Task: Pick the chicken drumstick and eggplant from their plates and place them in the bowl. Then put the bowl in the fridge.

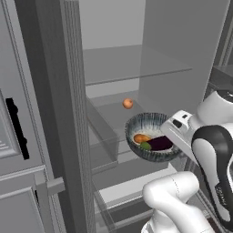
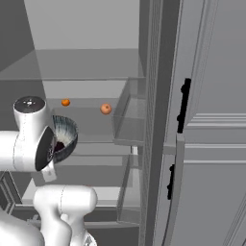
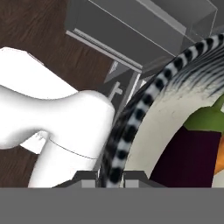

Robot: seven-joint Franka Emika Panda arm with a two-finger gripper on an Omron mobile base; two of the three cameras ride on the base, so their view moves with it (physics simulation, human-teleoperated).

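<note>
Before the open fridge (image 1: 164, 50), the bowl (image 1: 148, 123) is being held in mid-air by the gripper (image 3: 109, 177), whose jaws are being kept clamped on the streaked rim, one finger on each side of the wall. Inside the bowl, the chicken drumstick (image 1: 140, 138) and the eggplant (image 1: 160, 143) are being carried side by side and touching, so the loading part of the job is judged to be finished. What is left, by the look of things, is the last step: the bowl is being kept clear of any surface, just in front of the middle shelf (image 1: 113, 113), and is not yet being set down. On that shelf, a small orange fruit (image 1: 128, 103) is being seen well behind the bowl. A clear door bin (image 2: 129, 113) is being shown off to one side.
</note>
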